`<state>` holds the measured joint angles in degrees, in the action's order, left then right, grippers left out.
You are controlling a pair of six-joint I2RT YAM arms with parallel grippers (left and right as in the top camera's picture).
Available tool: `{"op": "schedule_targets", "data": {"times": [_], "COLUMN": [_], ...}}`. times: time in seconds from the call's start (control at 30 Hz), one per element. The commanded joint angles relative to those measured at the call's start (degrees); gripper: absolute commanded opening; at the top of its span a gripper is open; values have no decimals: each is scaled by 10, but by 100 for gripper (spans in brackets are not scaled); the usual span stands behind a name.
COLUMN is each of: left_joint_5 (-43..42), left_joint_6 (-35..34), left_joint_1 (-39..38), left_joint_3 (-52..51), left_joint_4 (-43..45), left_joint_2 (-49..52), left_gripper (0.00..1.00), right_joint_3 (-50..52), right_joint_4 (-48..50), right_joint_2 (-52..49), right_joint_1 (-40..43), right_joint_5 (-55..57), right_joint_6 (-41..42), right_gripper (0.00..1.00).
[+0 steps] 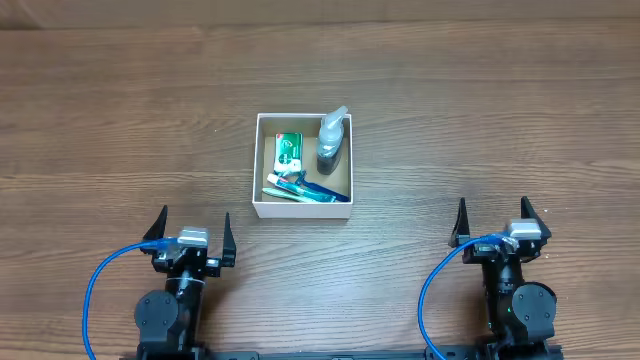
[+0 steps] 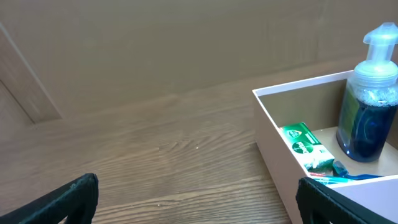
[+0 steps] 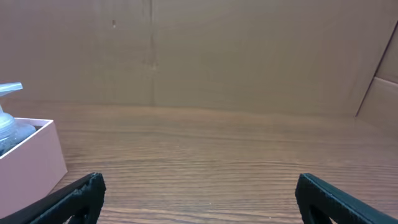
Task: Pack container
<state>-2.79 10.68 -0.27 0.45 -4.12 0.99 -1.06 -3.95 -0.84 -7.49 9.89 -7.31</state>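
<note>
The container (image 1: pixel 258 165), a small white-walled cardboard box with a brown inside, sits at the table's middle. It holds a pump bottle of dark liquid (image 1: pixel 332 145), a green packet (image 1: pixel 289 151) and a blue toothbrush (image 1: pixel 300 190). In the left wrist view the container (image 2: pixel 277 149) is at the right, with the bottle (image 2: pixel 368 106) and packet (image 2: pixel 305 146) inside. In the right wrist view only its corner (image 3: pixel 34 158) shows at the left. My left gripper (image 1: pixel 193 228) is open and empty, near the front edge. My right gripper (image 1: pixel 497 217) is open and empty, at the front right.
The wooden table (image 1: pixel 120 120) spreads around the box. Blue cables (image 1: pixel 95 290) loop beside both arm bases at the front edge. A plain brown wall stands behind the table in the wrist views.
</note>
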Motion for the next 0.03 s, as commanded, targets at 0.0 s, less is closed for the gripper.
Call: {"op": "schedule_targets", "data": {"times": [0.0], "left_joint_5": [4], "left_joint_6": [-6], "left_joint_1": [3], "left_joint_3": [-2], "left_joint_4": [-2], "left_joint_2": [-7], "left_gripper": [100], "right_joint_3": [6], "right_joint_4": [3], "right_joint_2": [6], "right_joint_1": [1], "right_joint_5": [5], "right_joint_6": [0], "right_gripper": [100]}}
